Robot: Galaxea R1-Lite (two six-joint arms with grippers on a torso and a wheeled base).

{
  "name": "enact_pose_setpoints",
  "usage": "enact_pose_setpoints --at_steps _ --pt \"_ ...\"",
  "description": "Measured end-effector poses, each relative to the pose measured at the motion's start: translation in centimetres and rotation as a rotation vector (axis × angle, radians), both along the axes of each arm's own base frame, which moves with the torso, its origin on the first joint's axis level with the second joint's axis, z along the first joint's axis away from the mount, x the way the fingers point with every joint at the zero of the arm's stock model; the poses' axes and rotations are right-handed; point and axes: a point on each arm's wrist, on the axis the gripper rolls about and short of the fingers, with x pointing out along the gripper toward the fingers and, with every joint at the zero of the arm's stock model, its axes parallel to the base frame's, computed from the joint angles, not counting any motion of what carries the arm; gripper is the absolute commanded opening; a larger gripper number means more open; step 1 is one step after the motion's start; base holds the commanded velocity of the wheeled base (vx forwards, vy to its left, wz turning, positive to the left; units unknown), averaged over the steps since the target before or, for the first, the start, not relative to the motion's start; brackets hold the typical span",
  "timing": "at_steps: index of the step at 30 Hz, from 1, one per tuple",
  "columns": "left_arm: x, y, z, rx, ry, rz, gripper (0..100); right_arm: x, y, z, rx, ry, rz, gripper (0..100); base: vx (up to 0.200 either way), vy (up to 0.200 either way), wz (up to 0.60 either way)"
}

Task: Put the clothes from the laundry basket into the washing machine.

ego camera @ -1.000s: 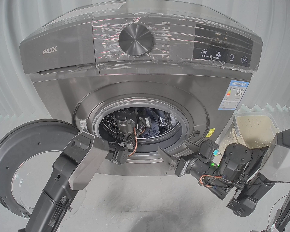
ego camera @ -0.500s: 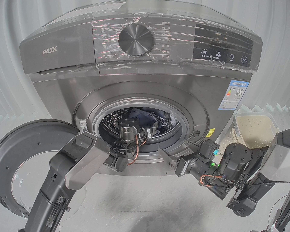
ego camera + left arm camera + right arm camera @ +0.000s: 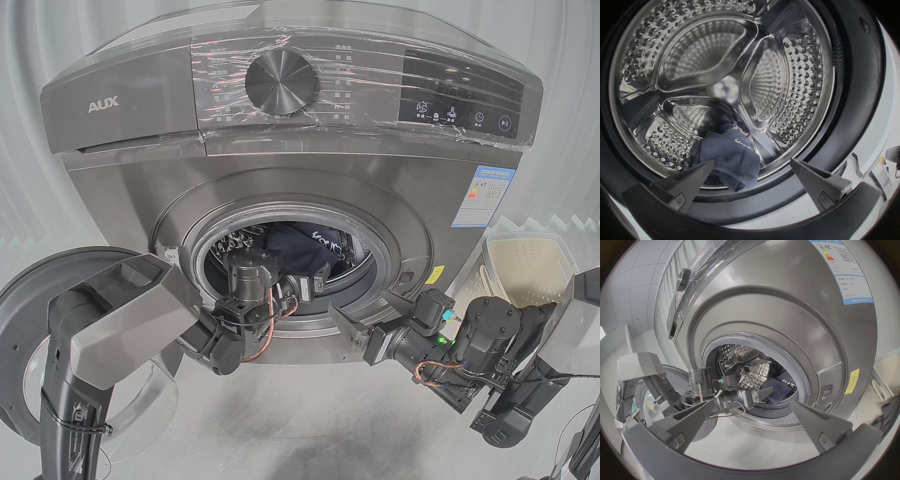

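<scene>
- Dark blue cloth with a little white print: we see one garment (image 3: 731,156) lying in the drum (image 3: 800,93) of the washing machine (image 3: 281,181). It sits low and toward the front, just behind the dark rubber seal (image 3: 859,93).
- The drum is shiny dimpled steel, and the garment is bunched in a loose heap against its lower wall.
- We find the left gripper (image 3: 750,162) at the mouth of the round opening, pointing into the drum. Its two fingers stand wide apart with nothing between them, and the garment lies beyond their tips.
- The right gripper (image 3: 356,300) hangs in front of the machine, below and to the right of the opening. Its fingers are spread as well and hold nothing.
- The round door (image 3: 37,294) is swung fully open on the machine's left side.
- The laundry basket (image 3: 531,262), cream plastic with small holes, stands on the floor just to the right of the machine, near the right arm.
- On the grey front panel we see a large round dial (image 3: 281,81) under clear plastic film, a dark touch panel (image 3: 462,100) to its right, a blue and white label (image 3: 484,197), and a small yellow sticker (image 3: 435,274) beside the opening.
</scene>
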Motion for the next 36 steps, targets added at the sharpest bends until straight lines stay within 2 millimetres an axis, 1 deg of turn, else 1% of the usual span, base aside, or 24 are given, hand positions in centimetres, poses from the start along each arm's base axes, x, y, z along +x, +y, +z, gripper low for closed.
enact_pose_setpoints --at_steps 3,5,11,16,19,22,25,27,32,36 --pt "-1.4 0.4 0.5 -0.002 -0.007 -0.011 100 0.0 0.0 0.0 -0.001 0.001 -0.001 100 0.0 0.0 0.0" --pt "-2.7 0.4 0.7 -0.002 -0.006 -0.031 100 0.0 -0.1 0.0 -0.001 0.002 -0.001 100 0.0 0.0 0.0" --pt "-6.3 0.4 0.9 -0.001 -0.009 -0.091 100 0.0 -0.2 -0.1 -0.003 0.006 -0.004 100 0.0 0.0 0.0" --pt "-8.7 0.6 0.9 0.008 0.001 -0.134 100 -0.1 -0.3 -0.2 -0.007 0.01 -0.006 100 0.0 0.0 0.0" --pt "-10.8 1.0 1.1 0.02 0.021 -0.177 100 -0.1 -0.5 -0.2 -0.01 0.012 -0.007 100 0.0 0.0 0.0" --pt "-13.2 1.5 1.7 0.025 0.035 -0.222 100 -0.2 -0.8 -0.1 -0.014 0.012 -0.011 100 0.0 0.0 0.0" --pt "-15.8 2.6 2.8 0.024 0.043 -0.256 100 -0.5 -1.2 0.1 -0.018 0.007 -0.015 100 0.0 0.0 0.0" --pt "-17.1 3.2 3.6 0.019 0.04 -0.274 100 -0.7 -1.6 0.3 -0.022 0.003 -0.019 100 0.0 0.0 0.0" --pt "-21.2 6.2 6.2 -0.009 0.009 -0.295 100 -2.0 -2.9 1.0 -0.032 -0.004 -0.025 100 0.0 0.0 0.0" --pt "-24.2 9.0 7.5 -0.031 -0.009 -0.295 100 -3.6 -4.6 1.4 -0.045 0.003 -0.035 100 0.0 0.0 0.0"
